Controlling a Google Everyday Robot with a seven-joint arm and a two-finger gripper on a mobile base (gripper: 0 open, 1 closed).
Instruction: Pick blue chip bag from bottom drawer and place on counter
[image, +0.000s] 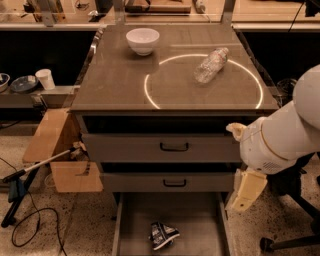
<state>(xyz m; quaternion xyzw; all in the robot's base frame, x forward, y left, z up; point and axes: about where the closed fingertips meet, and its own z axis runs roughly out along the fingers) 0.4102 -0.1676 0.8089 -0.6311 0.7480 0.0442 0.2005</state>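
Observation:
The blue chip bag (163, 234) lies crumpled on the floor of the open bottom drawer (135, 220), near its middle. The counter (120, 82) above carries a glowing white circle (150, 95). My white arm (285, 135) comes in from the right. Its pale gripper (247, 190) hangs beside the cabinet's right edge at the height of the middle drawer, above and to the right of the bag and apart from it. It holds nothing that I can see.
A white bowl (142, 40) stands at the counter's back left and a clear plastic bottle (211, 64) lies inside the circle. The two upper drawers (174, 147) are pulled slightly out. A cardboard box (55, 150) and cables lie left; a chair base (295, 240) is at the right.

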